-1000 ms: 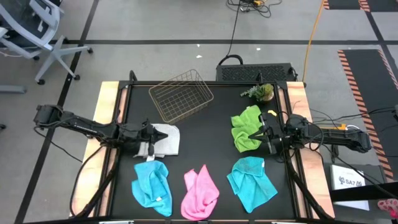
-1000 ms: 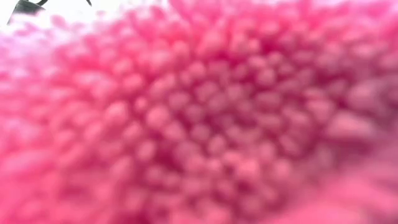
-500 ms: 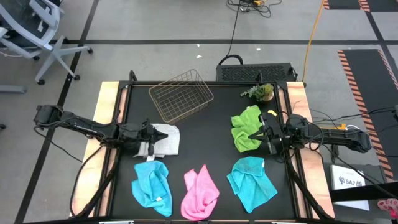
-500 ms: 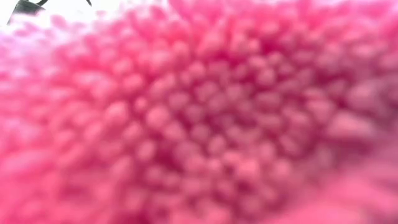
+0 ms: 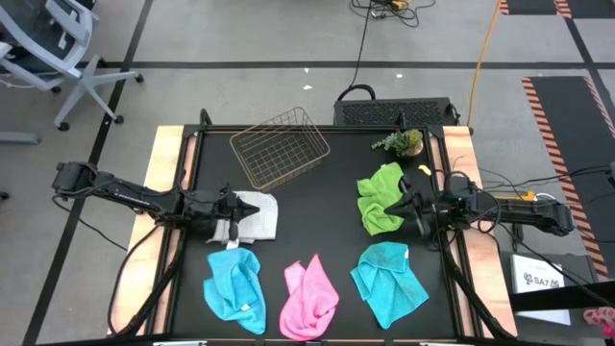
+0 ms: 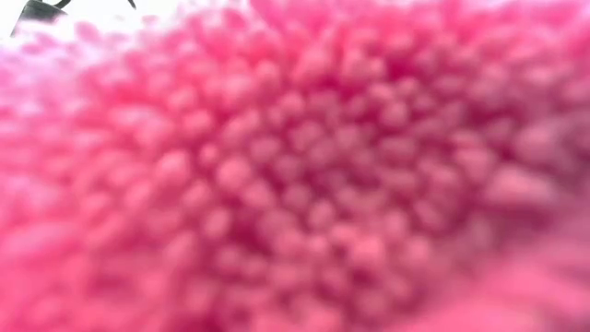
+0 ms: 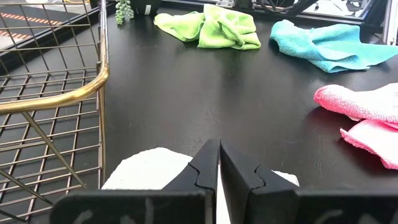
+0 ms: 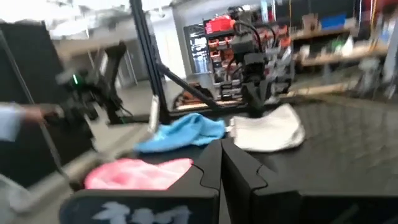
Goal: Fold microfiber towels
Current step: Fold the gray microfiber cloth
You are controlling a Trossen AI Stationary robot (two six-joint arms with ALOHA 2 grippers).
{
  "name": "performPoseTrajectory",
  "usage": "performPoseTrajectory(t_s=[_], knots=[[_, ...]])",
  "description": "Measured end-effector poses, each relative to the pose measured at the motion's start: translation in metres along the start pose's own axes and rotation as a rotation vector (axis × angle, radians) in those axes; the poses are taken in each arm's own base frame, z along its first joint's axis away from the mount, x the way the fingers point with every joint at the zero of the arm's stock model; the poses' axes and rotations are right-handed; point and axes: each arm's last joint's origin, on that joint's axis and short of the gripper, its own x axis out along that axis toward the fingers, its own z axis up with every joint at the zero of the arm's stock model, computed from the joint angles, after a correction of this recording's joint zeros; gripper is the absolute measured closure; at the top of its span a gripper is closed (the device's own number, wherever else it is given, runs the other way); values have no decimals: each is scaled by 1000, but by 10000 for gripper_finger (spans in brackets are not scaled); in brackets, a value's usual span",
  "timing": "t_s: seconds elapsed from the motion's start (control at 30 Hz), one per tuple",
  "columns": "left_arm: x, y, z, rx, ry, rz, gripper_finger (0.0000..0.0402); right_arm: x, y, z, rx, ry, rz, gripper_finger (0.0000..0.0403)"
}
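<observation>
Five towels lie on the black table (image 5: 327, 192): a white-grey one (image 5: 258, 216) at the left, a lime green one (image 5: 380, 197) at the right, and two cyan ones (image 5: 235, 286) (image 5: 387, 282) with a pink one (image 5: 309, 298) between them along the near edge. My left gripper (image 5: 235, 204) is shut over the white-grey towel's left edge (image 7: 149, 168). My right gripper (image 5: 396, 206) is shut (image 8: 221, 149) at the lime green towel's right edge. The pink towel (image 6: 295, 184) fills the low view. My left gripper's shut fingers (image 7: 208, 165) lie level over the white-grey towel, coming from the table's left; I cannot tell whether they touch or pinch it. My right gripper is beside the lime green towel; the gripper itself hides the spot, so I cannot tell whether it touches.
A copper wire basket (image 5: 281, 147) stands at the far side, close to my left gripper (image 7: 56, 99). A small green plant (image 5: 402, 142) stands at the far right. Bare table lies between the white-grey and lime green towels.
My right gripper has turned about its wrist beside the lime green towel and is in motion; the towel itself has kept its shape.
</observation>
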Motion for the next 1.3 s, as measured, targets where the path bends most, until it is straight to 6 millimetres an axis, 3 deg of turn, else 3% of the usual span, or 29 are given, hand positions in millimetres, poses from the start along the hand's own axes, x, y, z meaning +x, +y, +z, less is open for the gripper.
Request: performPoseTrajectory(t_s=[0.17, 0.27, 0.33, 0.47, 0.57, 1.2, 1.3], knots=[[0, 0, 0, 0, -1, 0, 385, 0, 3, 9, 213, -84, 34, 403], [0, 0, 1, -26, -17, 18, 385, -2, 4, 19, 242, -200, 17, 403], [0, 1, 3, -181, -42, 36, 385, -3, 3, 25, 245, -292, -34, 403], [-1, 4, 12, -659, -184, 114, 385, -6, 2, 32, 245, -417, -126, 403], [-2, 5, 16, -788, -270, 158, 385, -7, 2, 33, 244, -429, -127, 403], [-3, 5, 19, -722, -291, 157, 385, -5, 1, 29, 129, -378, -164, 403], [-3, 5, 21, -789, -320, 141, 385, -4, -1, 25, 142, -331, -183, 403]])
